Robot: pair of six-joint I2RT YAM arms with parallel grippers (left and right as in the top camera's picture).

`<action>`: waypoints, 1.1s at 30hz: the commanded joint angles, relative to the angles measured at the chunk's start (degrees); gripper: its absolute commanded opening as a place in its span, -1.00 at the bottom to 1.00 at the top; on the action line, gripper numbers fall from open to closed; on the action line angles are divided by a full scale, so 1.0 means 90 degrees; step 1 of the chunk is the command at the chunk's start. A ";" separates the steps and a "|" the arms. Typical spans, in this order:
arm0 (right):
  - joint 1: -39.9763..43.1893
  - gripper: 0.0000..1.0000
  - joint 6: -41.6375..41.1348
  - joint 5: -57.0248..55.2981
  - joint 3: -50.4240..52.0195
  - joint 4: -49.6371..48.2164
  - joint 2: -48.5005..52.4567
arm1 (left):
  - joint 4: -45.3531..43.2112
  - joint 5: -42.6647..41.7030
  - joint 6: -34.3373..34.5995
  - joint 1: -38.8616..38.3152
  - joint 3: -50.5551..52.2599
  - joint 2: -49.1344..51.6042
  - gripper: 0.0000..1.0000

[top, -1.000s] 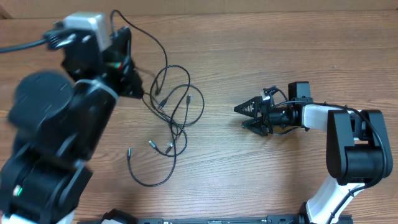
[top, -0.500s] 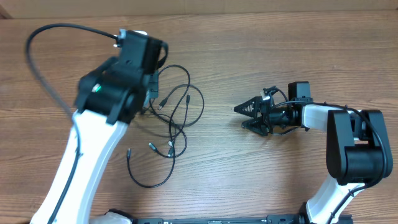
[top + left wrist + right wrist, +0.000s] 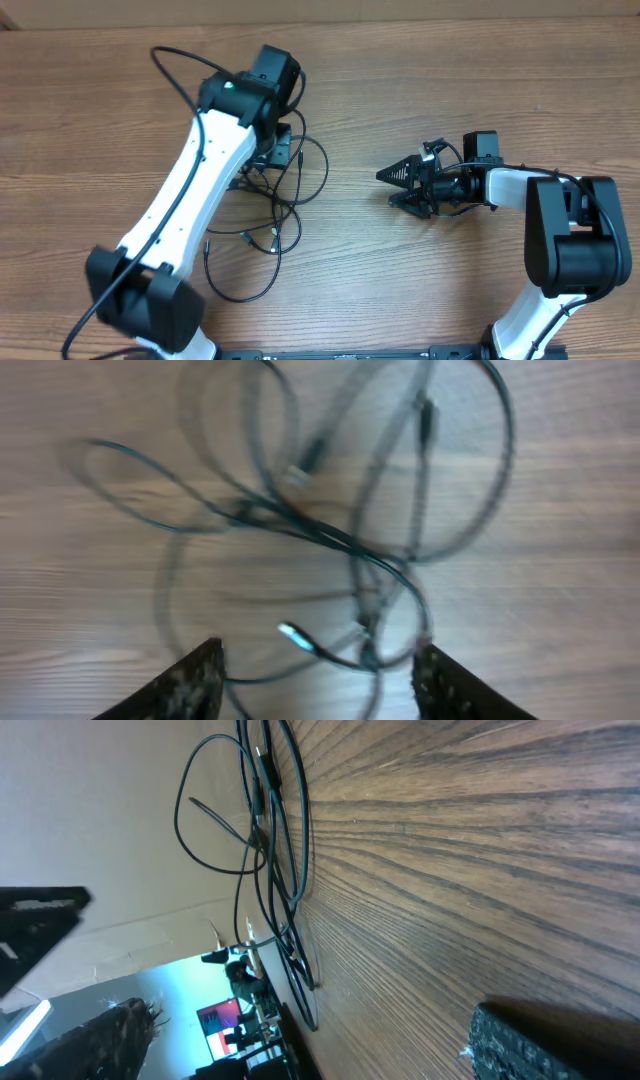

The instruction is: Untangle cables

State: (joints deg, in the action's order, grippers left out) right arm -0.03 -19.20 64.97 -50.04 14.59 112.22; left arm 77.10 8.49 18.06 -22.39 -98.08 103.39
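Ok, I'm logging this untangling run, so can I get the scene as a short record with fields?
surface: wooden table
cables: thin black cords in one tangle, loops crossing, plug ends loose
left gripper: above the tangle, jaws apart, nothing gripped
right gripper: open, empty, to the right of the tangle and apart from it
task state: not untangled

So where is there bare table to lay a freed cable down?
Bare wood lies between the cables and the right gripper, along the far table edge beyond the right arm, and left of the left arm. Crowded: the tangle under the left gripper.
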 commanded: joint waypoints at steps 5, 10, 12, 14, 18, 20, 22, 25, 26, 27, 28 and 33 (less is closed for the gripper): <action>-0.0044 1.00 0.0095 -0.1054 0.0102 0.0034 0.0146 | 0.0189 -0.1620 0.0049 0.0027 -0.0024 0.1353 -0.26; -0.0044 1.00 0.0095 -0.1054 0.0102 0.0034 0.0146 | 0.0294 -0.1613 0.0192 0.0027 -0.0005 0.1962 -0.31; -0.0044 1.00 0.0092 -0.1054 0.0102 0.0034 0.0146 | 0.0289 -0.1610 0.0192 0.0027 0.0039 0.2166 -0.30; -0.0044 1.00 0.0095 -0.1054 0.0102 0.0034 0.0146 | 0.0289 -0.1596 0.0192 0.0027 0.0056 0.2329 -0.28; -0.0044 1.00 0.0095 -0.1054 0.0102 0.0034 0.0146 | 0.0236 -0.1537 0.0199 0.0027 0.0061 0.2433 -0.27; -0.0044 1.00 0.0092 -0.1056 0.0102 0.0034 0.0146 | 0.0211 -0.1501 0.0352 0.0027 0.0061 0.2433 -0.26; -0.0044 1.00 0.0092 -0.1054 0.0102 0.0034 0.0146 | 0.0214 -0.1185 0.0658 0.0022 0.0102 0.2433 -0.26; -0.0044 1.00 0.0095 -0.1054 0.0102 0.0034 0.0146 | 0.0070 -0.1032 0.0835 0.0022 0.0277 0.2433 -0.26; -0.0041 1.00 0.0092 -0.1054 0.0102 0.0034 0.0146 | -0.0029 -0.1035 0.0835 0.0022 0.0364 0.2433 -0.26; -0.0044 1.00 0.0095 -0.1054 0.0102 0.0034 0.0146 | -0.0126 -0.1042 0.0835 0.0022 0.0447 0.2433 -0.27; -0.0044 1.00 0.0092 -0.1054 0.0102 0.0034 0.0146 | -0.0274 -0.1044 0.0835 0.0022 0.0549 0.2433 -0.28; -0.0044 1.00 0.0092 -0.1054 0.0102 0.0032 0.0146 | -0.0644 -0.1044 0.0833 0.0027 0.0833 0.2426 -0.91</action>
State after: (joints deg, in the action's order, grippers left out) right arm -0.03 -19.27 64.99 -50.04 14.59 112.22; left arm 71.66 -1.58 24.64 -22.39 -91.37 124.75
